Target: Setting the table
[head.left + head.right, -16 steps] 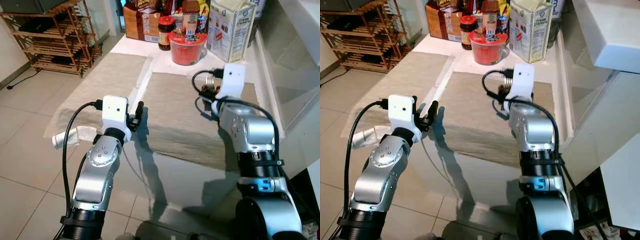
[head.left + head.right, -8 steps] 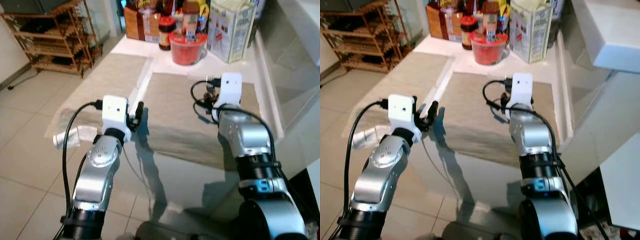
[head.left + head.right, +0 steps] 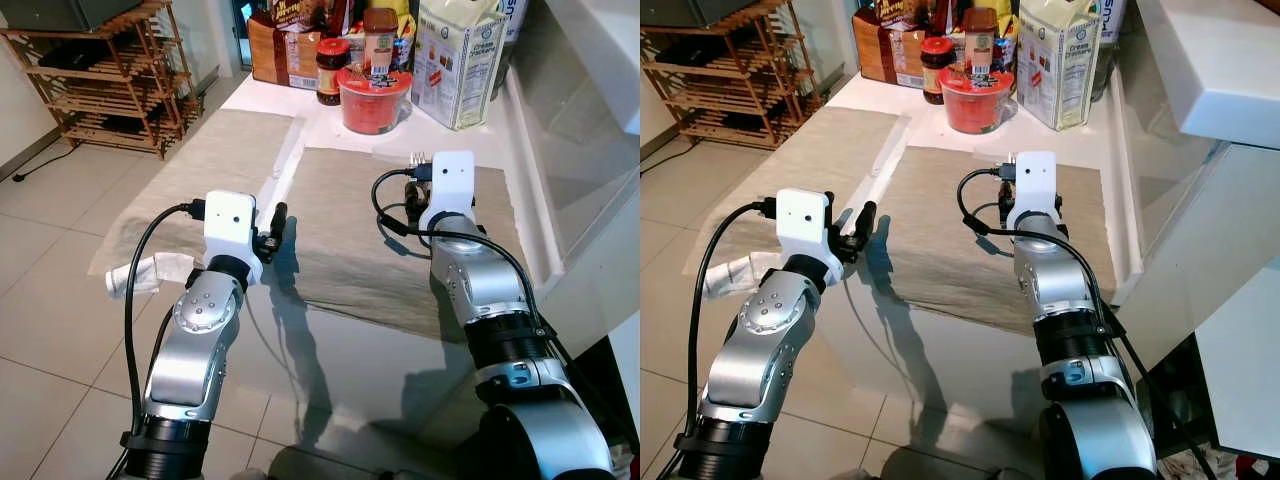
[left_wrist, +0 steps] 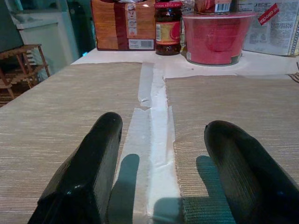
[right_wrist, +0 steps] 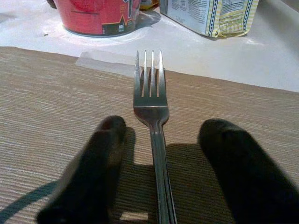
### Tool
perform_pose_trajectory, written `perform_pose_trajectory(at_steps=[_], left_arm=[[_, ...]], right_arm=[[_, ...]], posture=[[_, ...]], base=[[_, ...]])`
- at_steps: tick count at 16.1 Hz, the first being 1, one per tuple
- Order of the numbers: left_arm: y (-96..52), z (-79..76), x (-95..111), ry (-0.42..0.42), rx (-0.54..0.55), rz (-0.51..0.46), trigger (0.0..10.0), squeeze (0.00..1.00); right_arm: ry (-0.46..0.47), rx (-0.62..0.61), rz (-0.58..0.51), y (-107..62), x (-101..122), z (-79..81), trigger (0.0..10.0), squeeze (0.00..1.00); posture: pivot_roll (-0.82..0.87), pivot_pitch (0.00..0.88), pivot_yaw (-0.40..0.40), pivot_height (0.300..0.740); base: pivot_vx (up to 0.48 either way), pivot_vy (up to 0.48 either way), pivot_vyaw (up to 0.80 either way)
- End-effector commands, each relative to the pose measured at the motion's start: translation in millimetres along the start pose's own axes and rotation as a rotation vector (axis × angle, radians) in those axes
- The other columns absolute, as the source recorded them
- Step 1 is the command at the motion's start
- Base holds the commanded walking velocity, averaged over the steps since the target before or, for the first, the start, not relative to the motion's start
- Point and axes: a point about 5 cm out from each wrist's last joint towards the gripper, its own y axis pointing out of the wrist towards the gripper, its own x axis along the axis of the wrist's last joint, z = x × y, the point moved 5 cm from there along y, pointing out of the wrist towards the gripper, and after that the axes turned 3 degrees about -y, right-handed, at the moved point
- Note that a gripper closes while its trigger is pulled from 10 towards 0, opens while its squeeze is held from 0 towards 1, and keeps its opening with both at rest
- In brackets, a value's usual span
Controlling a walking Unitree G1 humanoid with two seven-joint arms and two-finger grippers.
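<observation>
Item: fork [image 5: 152, 112], metal, four tines, one piece. Location: flat on the right-hand woven placemat [image 3: 340, 215], tines toward the back of the worktop [image 3: 470, 140], handle running between the two fingers of the right gripper [image 5: 159, 163]. Right jaws: spread apart, one finger [image 5: 96, 158] to each side of the handle, neither seen touching it; whether the fork is being set down or about to be taken cannot be told.

Handling, as judged: light, rigid, not fragile. Polished surface likely slippery between smooth pads. Lies low on the cloth, so little edge is offered for a pinch. Best hold appears to be across the narrow neck or upper handle, just behind the tine head, where the shaft is thin and the weight balances. The cloth is soft and may drag or ruck if the fingertips scrape it.

Item: left gripper [image 4: 161, 154]. Jaws wide apart, holding nothing, poised over the pale taped seam [image 4: 156, 126] between the two placemats.

Also on worktop, at back, well apart from the fork: red tub [image 3: 375, 98], dark jar [image 3: 332, 70], carton [image 3: 458, 62], brown box [image 3: 283, 48]. Wooden rack [image 3: 105, 85] stands on the floor to the left.
</observation>
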Motion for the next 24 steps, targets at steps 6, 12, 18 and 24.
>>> perform_pose_trajectory(at_steps=[6,12,18,24], left_arm=[[3.5,1.3,9,0.017,-0.004,-0.021,10.0,0.00],[4.1,2.1,9,0.019,-0.005,-0.018,10.0,0.00],[5.3,2.2,9,0.017,-0.003,-0.016,10.0,0.00],[4.8,2.6,9,0.019,-0.002,-0.015,10.0,0.00]], right_arm=[[0.178,0.028,0.219,-4.3,-59,4.9,0.0,0.00],[0.131,0.031,0.201,-5.7,-63,7.7,0.0,0.00],[-0.014,0.008,-0.138,-12.8,8,5.4,0.0,0.00],[-0.040,0.005,-0.287,-22.8,40,8.1,0.0,0.00]], posture=[[0.03,0.059,0.053,0.740],[0.04,0.065,0.059,0.740],[0.03,0.071,0.061,0.740],[0.03,0.063,0.061,0.740]], base=[[0.000,0.000,0.00],[0.000,0.000,0.00],[0.000,0.000,0.00],[0.000,0.000,0.00]])
